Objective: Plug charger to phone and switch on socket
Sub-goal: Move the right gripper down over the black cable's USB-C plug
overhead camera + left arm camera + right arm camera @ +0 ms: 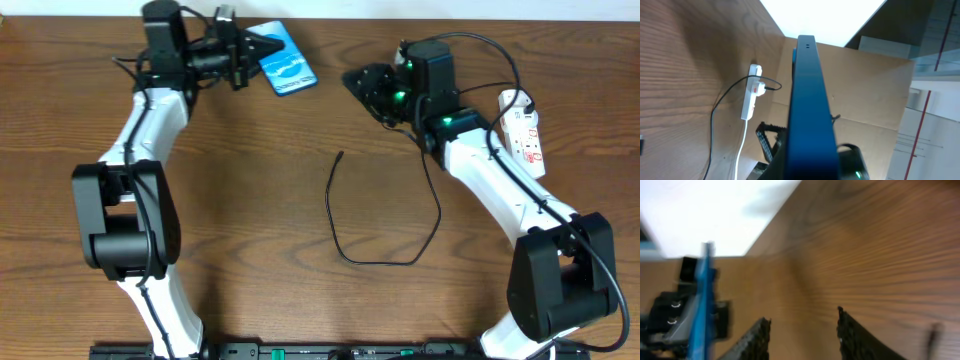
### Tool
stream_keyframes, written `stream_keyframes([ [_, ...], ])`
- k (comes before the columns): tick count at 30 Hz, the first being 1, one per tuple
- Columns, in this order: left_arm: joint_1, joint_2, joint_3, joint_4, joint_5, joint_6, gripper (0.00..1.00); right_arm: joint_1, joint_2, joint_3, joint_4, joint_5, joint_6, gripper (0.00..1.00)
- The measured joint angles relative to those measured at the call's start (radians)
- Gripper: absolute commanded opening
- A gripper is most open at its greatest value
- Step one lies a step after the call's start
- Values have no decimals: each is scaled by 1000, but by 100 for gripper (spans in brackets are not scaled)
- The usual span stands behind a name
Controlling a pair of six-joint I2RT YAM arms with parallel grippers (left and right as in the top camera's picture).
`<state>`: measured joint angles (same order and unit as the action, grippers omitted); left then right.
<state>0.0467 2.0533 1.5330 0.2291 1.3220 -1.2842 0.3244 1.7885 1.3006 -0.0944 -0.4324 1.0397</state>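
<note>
The left end effector [258, 50] is closed on the phone [288, 65] at the far left of the counter [240, 190]. From overhead the light blue screen shows, tilted. In the left wrist view the phone [807, 100] runs edge-on as a dark blue band straight away from the camera. I cannot tell whether it touches the counter.

The right end effector [362, 85] hangs at the far middle, pointing left toward the phone and well apart from it. In the right wrist view its fingers [756, 340] stand apart with only bare wood between them, so the right end effector [802, 339] is open and holds nothing. The same blurred view shows the phone [702, 305] at the left as a thin blue strip in the other arm's grip.

The charger [345, 258] lies loose on the counter. Its plug tip [341, 154] rests near the middle, touching neither the phone nor either end effector. From there the cable loops toward the near edge and back up until it passes under the right arm.

The socket [527, 132] lies at the far right beside the right arm, with a white adapter [514, 100] at its far end. The left wrist view shows the socket [751, 92] with the black cable running to it and its white cord [741, 147] trailing off.
</note>
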Motion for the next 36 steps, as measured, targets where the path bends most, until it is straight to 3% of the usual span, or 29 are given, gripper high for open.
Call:
stream_keyframes([
  [12,47,0,0,0,87,96,7,28,3,0,-166,1,-242,32],
  [27,47,0,-19,3,147,263,7,72,70,0,-298,13,-304,29],
  [36,47,0,-46,-6,122,291,8,75,154,0,-302,18,-320,25],
])
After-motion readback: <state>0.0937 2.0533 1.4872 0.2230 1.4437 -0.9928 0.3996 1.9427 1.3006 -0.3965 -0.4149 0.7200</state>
